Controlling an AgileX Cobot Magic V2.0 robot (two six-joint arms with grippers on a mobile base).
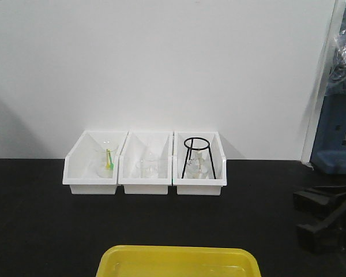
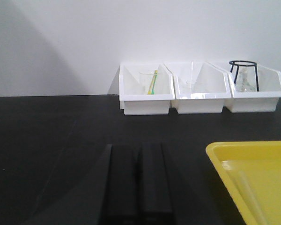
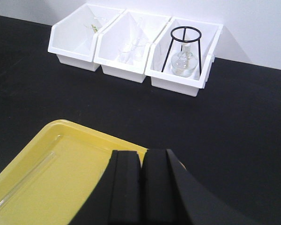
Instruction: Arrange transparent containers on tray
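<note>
While both pincers rest pressed together and empty, your right pincer hangs over the wide bright-yellow plastic tray, where a slim clear glass test tube lies lengthwise, down-left of it; left pincer sits beside the tray.

Even, bright indoor light is filling all three views, washing the white wall pale and throwing a soft grey shadow across its left side in the left wrist view. Glare is bleaching the white bins, so the glassware inside is reading faintly, while the black table is swallowing detail. Close to the wrist cameras, the gripper fingers are blurring out of focus.
</note>
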